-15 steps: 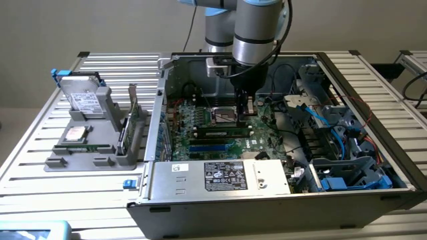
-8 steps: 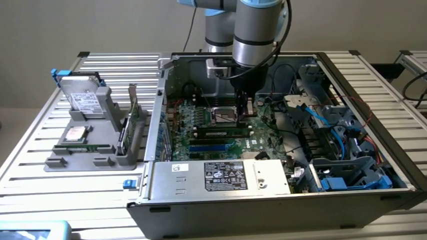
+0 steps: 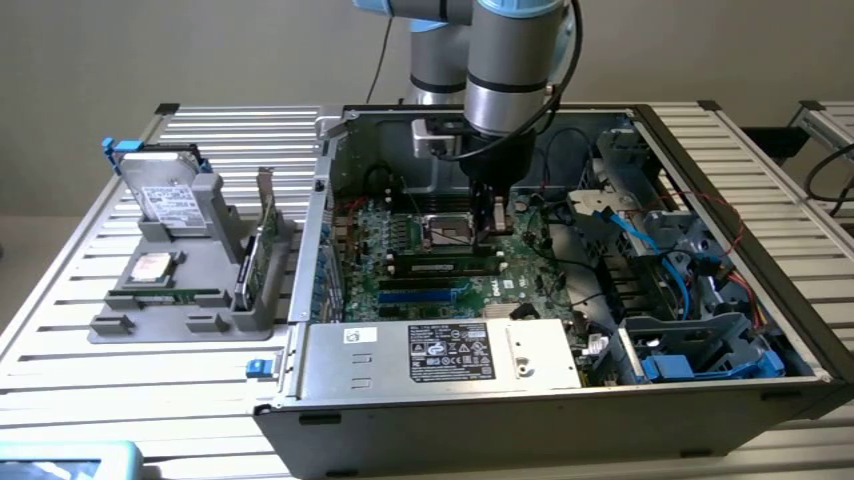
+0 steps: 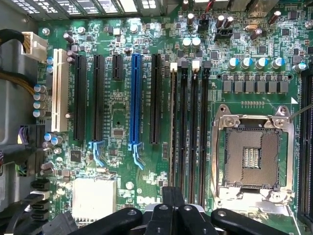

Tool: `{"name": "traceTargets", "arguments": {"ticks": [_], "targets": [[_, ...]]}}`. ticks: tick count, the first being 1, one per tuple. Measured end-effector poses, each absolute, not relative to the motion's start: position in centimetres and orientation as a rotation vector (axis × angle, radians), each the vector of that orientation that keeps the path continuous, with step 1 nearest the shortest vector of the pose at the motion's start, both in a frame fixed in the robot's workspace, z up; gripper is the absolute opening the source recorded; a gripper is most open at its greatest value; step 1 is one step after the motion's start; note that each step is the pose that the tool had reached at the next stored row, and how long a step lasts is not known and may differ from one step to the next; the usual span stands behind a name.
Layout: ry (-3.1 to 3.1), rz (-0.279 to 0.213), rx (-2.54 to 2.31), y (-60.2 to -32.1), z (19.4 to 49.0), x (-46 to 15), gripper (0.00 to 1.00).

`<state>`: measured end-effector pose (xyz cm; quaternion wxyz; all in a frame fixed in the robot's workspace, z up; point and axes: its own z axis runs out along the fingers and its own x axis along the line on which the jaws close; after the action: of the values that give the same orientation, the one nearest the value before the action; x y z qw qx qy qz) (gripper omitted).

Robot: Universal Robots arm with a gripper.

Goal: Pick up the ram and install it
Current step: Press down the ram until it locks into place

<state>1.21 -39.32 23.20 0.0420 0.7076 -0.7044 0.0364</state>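
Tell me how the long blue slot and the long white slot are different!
The long blue plastic slot sits between black slots; the long white plastic slot is last in the row, nearest the grey case wall. The blue slot has a pale blue clip at one end; the white slot has none. Both are empty and lie parallel on the green motherboard.

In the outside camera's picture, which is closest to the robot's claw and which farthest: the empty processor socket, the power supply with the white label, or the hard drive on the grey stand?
1. Processor socket, directly below the gripper.
2. Power supply, along the case's front edge.
3. Hard drive, outside the case, on the exterior view's left.
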Motion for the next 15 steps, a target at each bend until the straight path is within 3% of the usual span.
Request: {"name": "traceTargets", "arguments": {"ticks": [15], "targets": [[-2.161, 0.116, 2.171, -39.33, 22.8, 1.0, 0.11]]}}
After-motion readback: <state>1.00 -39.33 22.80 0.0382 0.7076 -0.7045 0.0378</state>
